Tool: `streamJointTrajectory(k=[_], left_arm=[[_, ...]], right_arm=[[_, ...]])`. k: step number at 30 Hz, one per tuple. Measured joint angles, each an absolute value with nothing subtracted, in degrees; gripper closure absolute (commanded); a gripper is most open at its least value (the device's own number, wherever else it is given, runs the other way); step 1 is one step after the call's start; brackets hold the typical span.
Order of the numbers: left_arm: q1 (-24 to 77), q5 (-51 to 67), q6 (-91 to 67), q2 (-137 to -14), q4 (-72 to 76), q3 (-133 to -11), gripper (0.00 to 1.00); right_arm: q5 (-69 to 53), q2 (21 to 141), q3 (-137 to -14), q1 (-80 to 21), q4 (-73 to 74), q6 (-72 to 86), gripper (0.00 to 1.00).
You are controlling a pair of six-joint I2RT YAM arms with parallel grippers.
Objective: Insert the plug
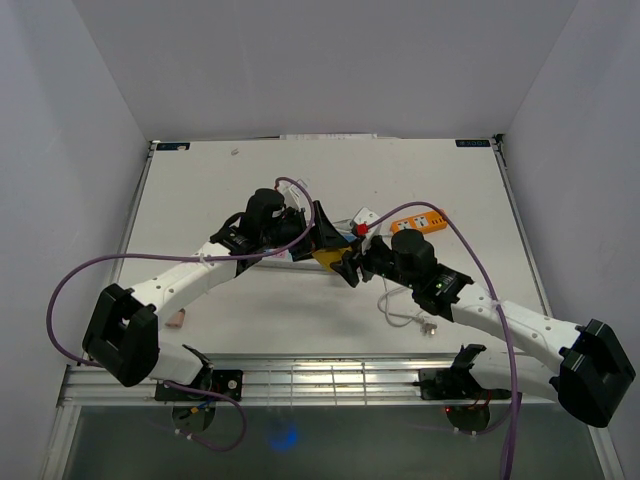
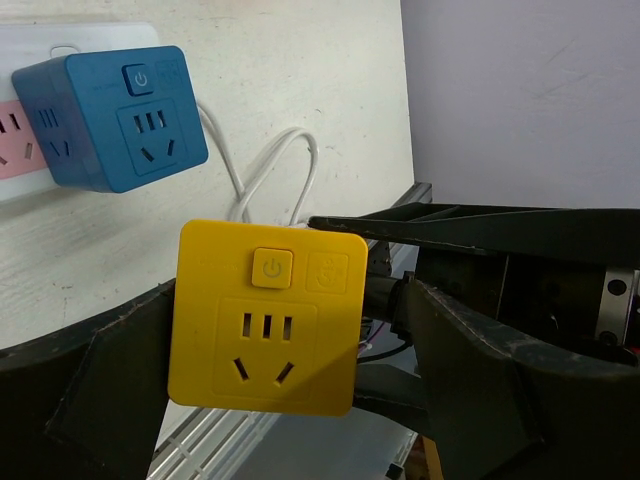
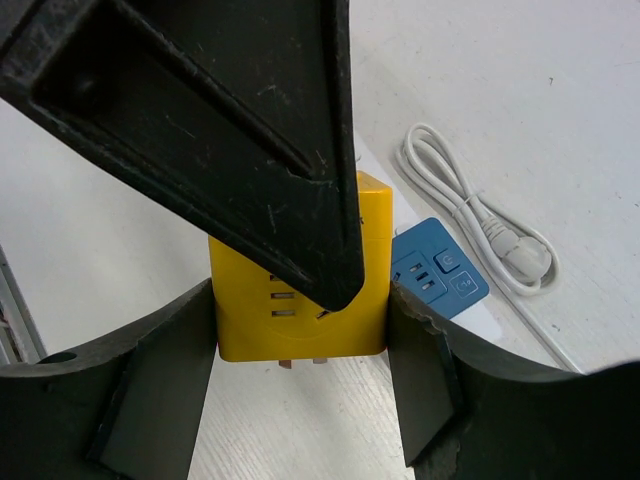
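Note:
The plug is a yellow cube adapter (image 3: 250, 275) with a power button and socket holes on its face (image 2: 265, 315); two metal prongs (image 3: 300, 362) stick out below it. My right gripper (image 3: 300, 300) is shut on its two sides and holds it well above the table. My left gripper (image 2: 285, 300) stands wide open around the same cube: one finger (image 2: 100, 400) is beside its left edge, and a gap shows before the other finger (image 2: 480, 380). Both grippers meet at the table's middle (image 1: 335, 250). A left finger (image 3: 220, 130) covers part of the cube's top.
A blue cube adapter (image 2: 110, 120) sits plugged in a white power strip (image 2: 80, 35) just beyond the yellow one. An orange power strip (image 1: 415, 220) lies to the right. A white cable (image 3: 470, 200) coils nearby, its loose plug end (image 1: 425, 325) near the right arm.

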State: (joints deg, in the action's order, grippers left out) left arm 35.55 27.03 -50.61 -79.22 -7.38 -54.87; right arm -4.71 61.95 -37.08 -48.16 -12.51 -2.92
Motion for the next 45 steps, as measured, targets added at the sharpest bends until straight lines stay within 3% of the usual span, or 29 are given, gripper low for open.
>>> streamJointTrajectory(k=[10,17,26,31,32,36,37,39,41,45], left_arm=[[35.53,27.24,-50.39,-79.46,-7.27,-54.92,0.05],[35.35,26.70,-49.80,-79.46,-7.46,-54.92,0.21],[35.35,26.76,-49.56,-79.46,-7.22,-54.92,0.19],[35.27,27.14,-48.77,-79.46,-6.72,-54.89,0.43],[35.24,27.18,-48.60,-79.46,-6.55,-54.87,0.55],[35.24,27.33,-48.45,-79.46,-6.39,-54.85,0.75],[35.24,27.29,-48.31,-79.46,-6.39,-54.85,0.78],[35.24,27.11,-48.05,-79.44,-6.42,-54.87,0.96],[35.24,26.48,-47.72,-79.37,-6.42,-54.87,1.00],[35.35,23.75,-46.57,-79.13,-7.03,-54.87,1.00]], right_arm=[[-4.69,61.91,-37.06,-48.42,-12.51,-4.08,0.53],[-4.47,61.63,-37.06,-48.45,-12.60,-4.60,0.53],[-5.63,60.73,-37.04,-48.51,-12.56,-4.95,0.54],[-6.22,60.66,-37.04,-48.51,-12.60,-4.82,0.54],[-6.15,60.62,-37.01,-48.51,-12.62,-4.86,0.53],[-6.13,60.58,-37.01,-48.51,-12.60,-4.97,0.50],[-6.13,60.58,-37.01,-48.51,-12.60,-4.97,0.48],[-5.98,60.58,-37.01,-48.51,-12.60,-4.95,0.37],[-5.78,60.60,-36.97,-48.51,-12.60,-4.84,0.27],[-5.32,61.34,-36.97,-48.51,-13.41,-4.56,0.25]])
